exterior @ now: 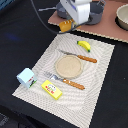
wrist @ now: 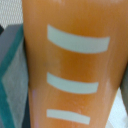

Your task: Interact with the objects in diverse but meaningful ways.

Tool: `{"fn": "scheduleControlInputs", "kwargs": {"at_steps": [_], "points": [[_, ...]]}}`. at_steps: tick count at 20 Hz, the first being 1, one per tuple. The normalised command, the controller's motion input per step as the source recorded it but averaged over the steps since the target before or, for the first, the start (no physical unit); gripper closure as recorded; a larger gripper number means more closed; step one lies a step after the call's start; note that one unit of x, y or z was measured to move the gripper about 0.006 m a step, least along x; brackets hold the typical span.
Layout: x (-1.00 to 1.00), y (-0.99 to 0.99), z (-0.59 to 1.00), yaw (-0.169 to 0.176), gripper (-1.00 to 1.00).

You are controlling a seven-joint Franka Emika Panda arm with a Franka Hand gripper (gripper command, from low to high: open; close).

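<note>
My gripper (exterior: pixel 71 21) is at the far edge of the placemat, shut on the golden-brown bread loaf (exterior: pixel 65 25), which hangs above the table. In the wrist view the loaf (wrist: pixel 70 65) fills the picture, orange-brown with three pale score marks; the fingers show at the left and right edges there. The small yellow banana (exterior: pixel 84 46) lies on the placemat below the gripper, apart from it. The flat yellow box with a red label (exterior: pixel 52 90) lies at the placemat's near edge.
A striped placemat (exterior: pixel 100 75) holds a tan round plate (exterior: pixel 68 66), a wooden-handled knife (exterior: pixel 80 56) behind it and a fork (exterior: pixel 65 80) in front. A blue-and-white block (exterior: pixel 26 77) sits at the exterior view's left. A grey pot and a cream bowl stand on a board behind.
</note>
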Motion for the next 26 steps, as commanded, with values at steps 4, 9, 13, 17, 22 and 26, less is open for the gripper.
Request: {"fn": "scheduleControlInputs", "kwargs": {"at_steps": [4, 9, 13, 17, 22, 26], "points": [[-0.35, -0.65, 0.3, 0.028, 1.0], [-0.25, -0.77, 0.16, 0.023, 1.0], [-0.1, -0.83, 0.04, 0.005, 1.0], [-0.04, -0.75, 0.0, -0.014, 1.0], [0.0, -0.71, -0.06, -0.093, 1.0], [-0.02, -0.67, -0.12, -0.122, 1.0]]}}
